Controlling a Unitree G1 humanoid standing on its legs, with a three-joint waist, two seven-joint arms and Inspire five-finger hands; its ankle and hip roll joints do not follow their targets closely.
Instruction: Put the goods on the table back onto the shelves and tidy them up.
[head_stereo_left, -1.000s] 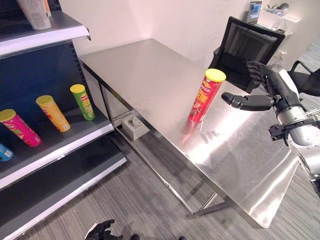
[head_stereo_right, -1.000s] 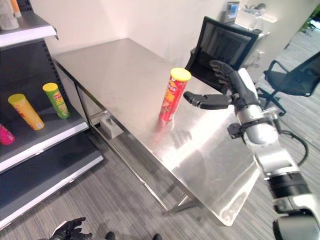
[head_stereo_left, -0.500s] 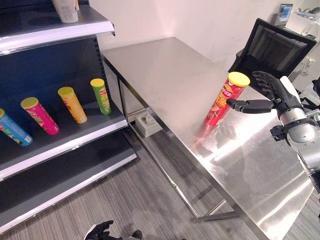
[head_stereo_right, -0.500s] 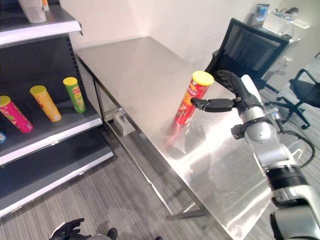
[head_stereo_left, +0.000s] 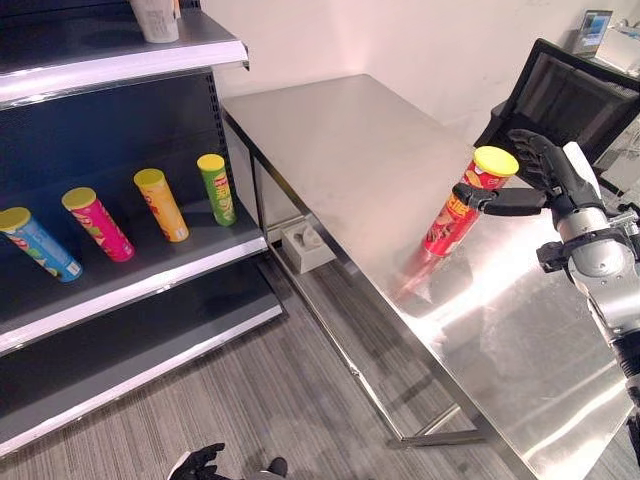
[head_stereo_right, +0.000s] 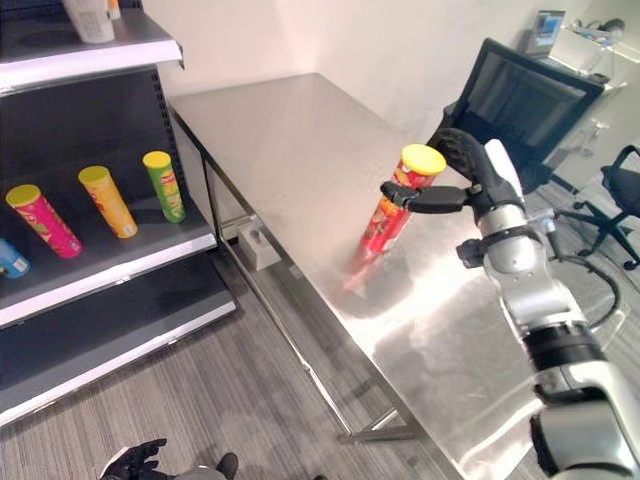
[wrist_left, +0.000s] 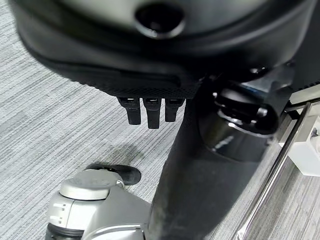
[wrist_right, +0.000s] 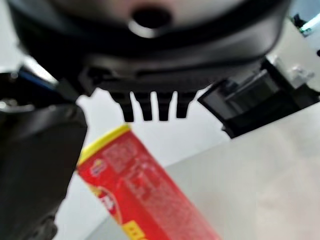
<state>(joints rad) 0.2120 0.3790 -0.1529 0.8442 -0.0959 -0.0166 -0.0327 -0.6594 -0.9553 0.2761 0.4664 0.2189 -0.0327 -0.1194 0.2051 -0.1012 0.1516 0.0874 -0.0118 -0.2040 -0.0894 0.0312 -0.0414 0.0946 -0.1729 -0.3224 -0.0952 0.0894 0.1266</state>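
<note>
A red chip can (head_stereo_left: 458, 204) with a yellow lid stands upright on the steel table (head_stereo_left: 350, 140), near its middle. My right hand (head_stereo_left: 545, 175) is at the can's top. Its thumb (head_stereo_left: 492, 197) lies against the can just under the lid, and its straight fingers (head_stereo_left: 538, 155) reach behind the lid. The right wrist view has the can (wrist_right: 145, 190) between the thumb and the fingers (wrist_right: 150, 107), uncurled. My left hand (head_stereo_left: 200, 463) hangs low over the floor with relaxed fingers (wrist_left: 150, 111).
The dark shelf (head_stereo_left: 150, 285) on the left holds a green can (head_stereo_left: 217, 188), an orange can (head_stereo_left: 161, 204), a pink can (head_stereo_left: 96, 223) and a blue can (head_stereo_left: 38, 243). A white cup (head_stereo_left: 155, 18) stands on the top shelf. A white box (head_stereo_left: 306, 245) sits under the table. A black chair (head_stereo_left: 570, 95) stands behind.
The camera has shifted, so the shelf shows further right. My right hand has closed the gap to the red can; its thumb now rests on the can.
</note>
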